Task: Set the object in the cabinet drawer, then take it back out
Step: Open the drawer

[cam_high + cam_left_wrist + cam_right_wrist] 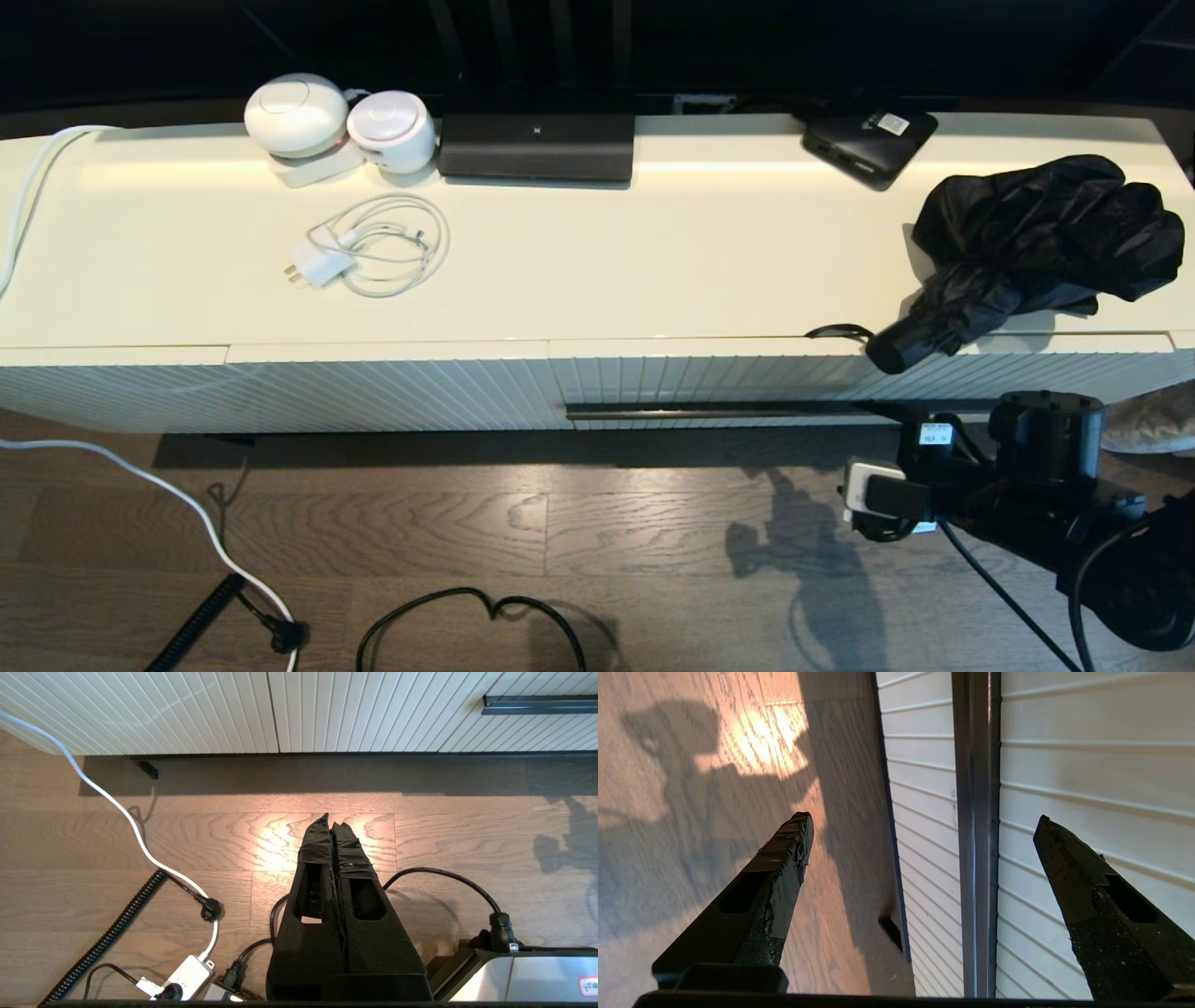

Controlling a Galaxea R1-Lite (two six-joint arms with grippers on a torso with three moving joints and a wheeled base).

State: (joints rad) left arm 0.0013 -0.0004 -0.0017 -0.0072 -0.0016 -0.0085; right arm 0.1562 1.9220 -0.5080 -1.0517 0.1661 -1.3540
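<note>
The black folding umbrella lies on the cabinet top at the far right. Its stubby handle and thin wrist loop overhang the front edge. Below it the ribbed cream cabinet drawer is closed, and its long dark handle bar runs along its lower part. My right arm is low in front of the bar's right end. My right gripper is open wide, with the handle bar between its fingers, which do not touch it. My left gripper is shut and empty over the floor.
On the cabinet top sit a flat black box with a white label, a black slab device, two white round devices and a coiled white charger cable. White and black cables lie on the wooden floor.
</note>
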